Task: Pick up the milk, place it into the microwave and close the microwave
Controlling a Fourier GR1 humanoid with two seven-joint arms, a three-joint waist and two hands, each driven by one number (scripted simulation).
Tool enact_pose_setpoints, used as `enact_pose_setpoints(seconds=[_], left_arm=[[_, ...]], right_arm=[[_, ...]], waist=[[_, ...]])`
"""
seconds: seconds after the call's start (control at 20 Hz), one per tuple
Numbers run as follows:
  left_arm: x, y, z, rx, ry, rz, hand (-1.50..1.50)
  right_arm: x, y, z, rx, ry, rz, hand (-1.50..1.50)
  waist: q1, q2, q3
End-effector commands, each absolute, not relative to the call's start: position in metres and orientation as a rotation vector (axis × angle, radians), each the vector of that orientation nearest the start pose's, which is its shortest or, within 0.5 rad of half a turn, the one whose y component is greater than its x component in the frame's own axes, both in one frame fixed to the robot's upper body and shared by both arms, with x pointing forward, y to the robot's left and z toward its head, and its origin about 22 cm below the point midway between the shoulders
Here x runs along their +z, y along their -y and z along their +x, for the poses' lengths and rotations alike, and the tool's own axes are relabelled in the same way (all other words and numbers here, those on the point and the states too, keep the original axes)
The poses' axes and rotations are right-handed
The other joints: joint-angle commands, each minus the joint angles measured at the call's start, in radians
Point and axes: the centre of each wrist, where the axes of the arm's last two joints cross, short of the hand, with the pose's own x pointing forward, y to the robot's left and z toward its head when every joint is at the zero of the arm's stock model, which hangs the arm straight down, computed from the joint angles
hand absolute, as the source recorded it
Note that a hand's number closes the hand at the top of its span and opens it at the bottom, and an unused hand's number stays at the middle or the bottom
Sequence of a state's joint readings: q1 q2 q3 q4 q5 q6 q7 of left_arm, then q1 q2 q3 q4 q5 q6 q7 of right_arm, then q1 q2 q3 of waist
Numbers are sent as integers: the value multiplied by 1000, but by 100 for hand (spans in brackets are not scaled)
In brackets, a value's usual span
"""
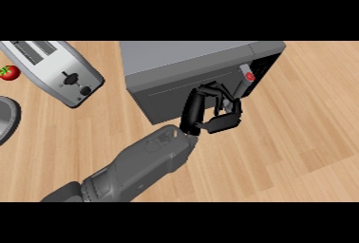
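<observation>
**While the milk stays out of sight, it's all about the door**

Since no milk carton shows anywhere on the counter, my guess is it's already inside the boxy dark grey microwave. I can't confirm that, because the front hides whatever is in there. The microwave's dark door looks shut or very nearly so, lying close along the body, so I'd call this the tail end of the closing step.

The black left hand is right up against the door's front, near the side with the little red button. Its fingers are curled in with nothing between them. The right hand isn't visible at all.

Next move, if there's any gap left, is a short push straight into the door face until it seats, then backing the arm off toward the lower left.

Room-wise it's easy. There's bare light wooden counter to the right of and below the microwave. The silver two-slot toaster, the small red tomato and a grey round rim at the left edge all sit well apart from the arm's way back.
</observation>
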State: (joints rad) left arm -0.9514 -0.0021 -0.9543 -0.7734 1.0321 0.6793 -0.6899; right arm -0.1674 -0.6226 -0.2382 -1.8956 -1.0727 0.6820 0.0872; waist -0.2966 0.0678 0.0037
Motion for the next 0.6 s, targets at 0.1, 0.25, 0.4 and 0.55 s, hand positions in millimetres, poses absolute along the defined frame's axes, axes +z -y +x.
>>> enact_pose_setpoints(seconds=[0.1, 0.25, 0.4, 0.55], left_arm=[[0, -31, 355, 2, 1727, 46, 150], [-6, -37, 353, 1, 1718, 25, 150], [-6, -35, 352, 10, 1701, 4, -150], [-2, -31, 354, 8, 1706, -4, -150]], right_arm=[[204, 353, 239, 554, 2033, 842, -150], [206, 356, 235, 552, 2028, 841, -150], [206, 358, 230, 548, 2016, 825, -150], [206, 356, 228, 546, 2018, 834, -150]], waist=[[43, 7, -4], [58, 3, -6], [59, 2, -6], [62, 2, -5]])
